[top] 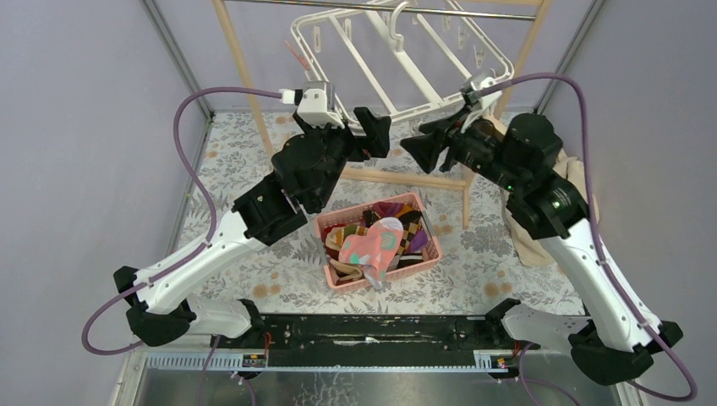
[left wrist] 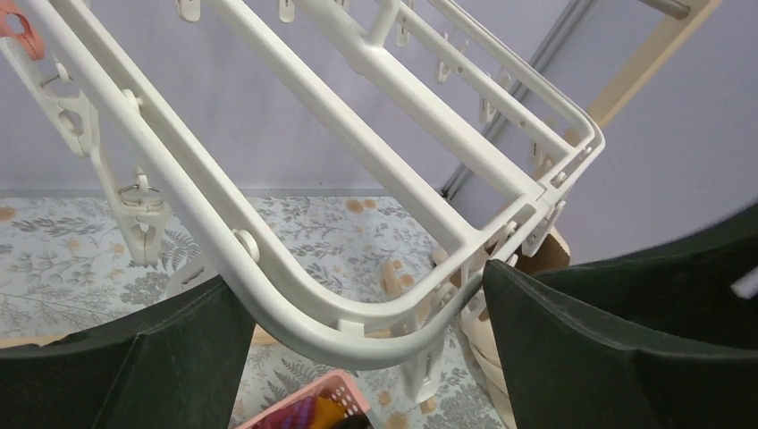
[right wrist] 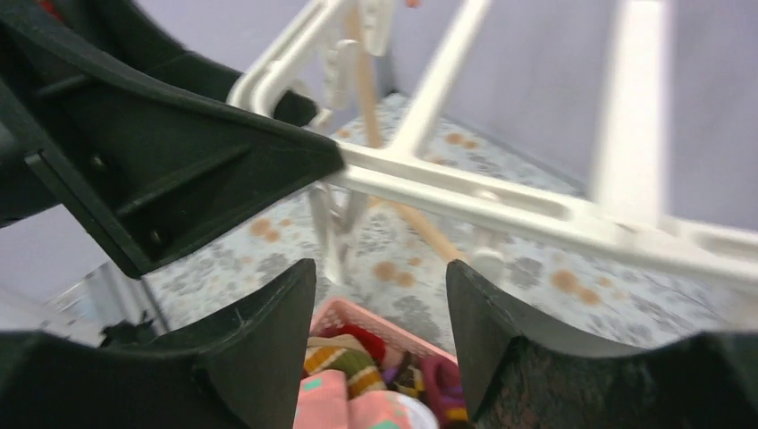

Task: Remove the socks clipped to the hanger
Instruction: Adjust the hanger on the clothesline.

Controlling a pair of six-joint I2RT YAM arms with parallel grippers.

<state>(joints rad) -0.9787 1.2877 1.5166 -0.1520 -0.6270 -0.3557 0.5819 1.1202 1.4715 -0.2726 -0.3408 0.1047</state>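
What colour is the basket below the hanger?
The basket is pink. It shows best in the top external view.

The left gripper (left wrist: 353, 273) has its two dark fingers spread wide, one either side of the rounded corner of the tilted white hanger (left wrist: 340, 331). Small clips (left wrist: 143, 223) dangle from its bars. Below, a pink basket (left wrist: 308, 393) corner sits on the floral counter (left wrist: 54, 250).
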